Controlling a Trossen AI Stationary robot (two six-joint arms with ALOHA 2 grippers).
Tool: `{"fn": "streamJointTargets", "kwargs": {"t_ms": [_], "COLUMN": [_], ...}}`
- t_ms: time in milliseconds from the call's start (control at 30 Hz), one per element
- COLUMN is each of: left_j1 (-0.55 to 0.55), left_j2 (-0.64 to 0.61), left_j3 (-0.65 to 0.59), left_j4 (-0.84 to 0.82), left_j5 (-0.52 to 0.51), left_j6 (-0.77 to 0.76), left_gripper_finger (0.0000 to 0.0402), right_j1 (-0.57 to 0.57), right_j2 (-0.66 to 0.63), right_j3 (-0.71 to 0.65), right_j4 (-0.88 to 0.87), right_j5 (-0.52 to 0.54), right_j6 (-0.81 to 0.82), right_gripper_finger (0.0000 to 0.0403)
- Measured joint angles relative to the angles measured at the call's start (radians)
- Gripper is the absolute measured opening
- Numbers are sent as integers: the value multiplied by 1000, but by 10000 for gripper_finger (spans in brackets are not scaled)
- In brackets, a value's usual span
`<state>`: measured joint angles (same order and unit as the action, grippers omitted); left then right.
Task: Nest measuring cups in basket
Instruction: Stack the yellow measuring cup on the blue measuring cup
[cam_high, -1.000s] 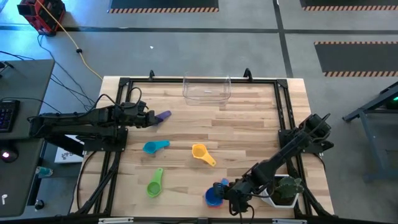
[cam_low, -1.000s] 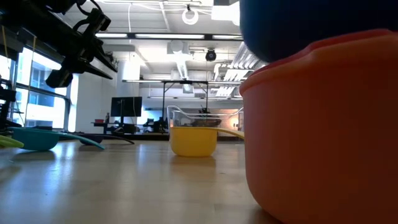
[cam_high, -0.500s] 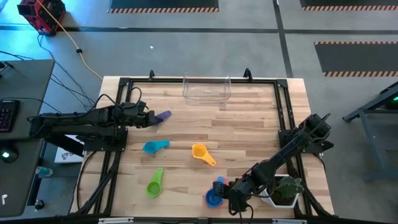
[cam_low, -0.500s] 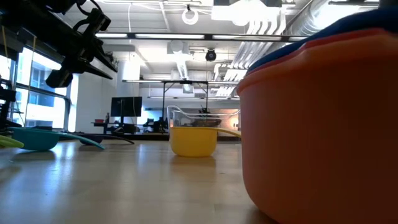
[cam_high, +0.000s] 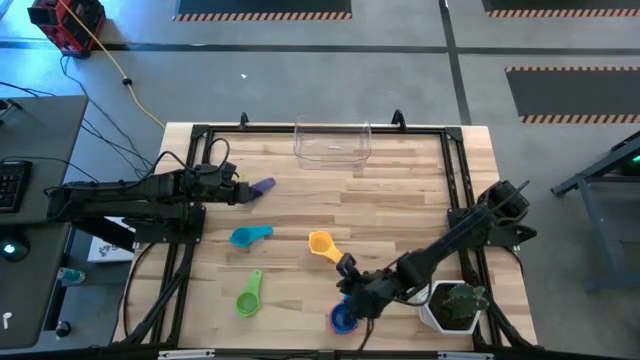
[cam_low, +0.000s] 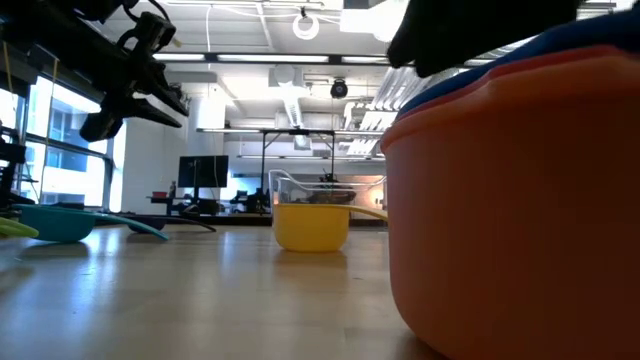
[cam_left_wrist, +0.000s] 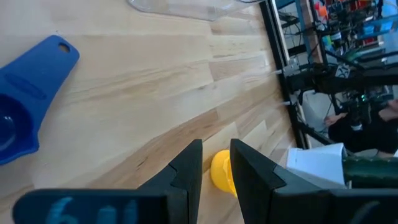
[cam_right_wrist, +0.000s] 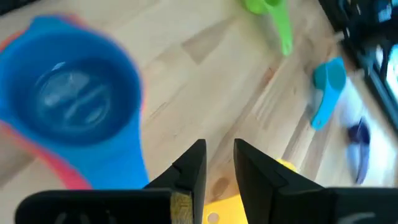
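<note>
A blue cup (cam_high: 343, 320) sits nested in an orange-red cup (cam_low: 500, 200) near the table's front edge; it also shows in the right wrist view (cam_right_wrist: 74, 99). My right gripper (cam_high: 345, 265) hovers part open and empty between that stack and the yellow cup (cam_high: 320, 243). My left gripper (cam_high: 240, 191) is part open and empty, raised beside the purple cup (cam_high: 262, 186), which lies on the table. The light blue cup (cam_high: 243, 237) and the green cup (cam_high: 247, 299) lie on the table's left half. The clear basket (cam_high: 332, 142) stands at the far edge.
A white pot with a green plant (cam_high: 455, 305) stands at the front right corner, beside my right arm. A black frame (cam_high: 455, 200) runs around the tabletop. Bare wood lies between the basket and the cups.
The blue cup has sunk down into the orange-red cup. My right gripper has left it, rising and going toward the table's left and far side, toward the yellow cup.
</note>
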<state>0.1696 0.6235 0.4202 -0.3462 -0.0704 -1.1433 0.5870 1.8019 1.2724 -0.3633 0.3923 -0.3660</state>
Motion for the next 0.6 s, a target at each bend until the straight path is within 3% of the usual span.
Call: {"fn": "streamJointTargets", "kwargs": {"t_ms": [233, 600], "left_j1": [0, -1], "left_j2": [0, 0], "left_j3": [0, 0], "left_j4": [0, 0], "left_j5": [0, 56], "left_j6": [99, 273], "left_gripper_finger": [74, 74], "right_j1": [-107, -303], "right_j2": [0, 0], "right_j3": [0, 0], "right_j4": [7, 6], "right_j5": [-12, -125], "right_j6": [280, 830], "right_gripper_finger": [74, 74]}}
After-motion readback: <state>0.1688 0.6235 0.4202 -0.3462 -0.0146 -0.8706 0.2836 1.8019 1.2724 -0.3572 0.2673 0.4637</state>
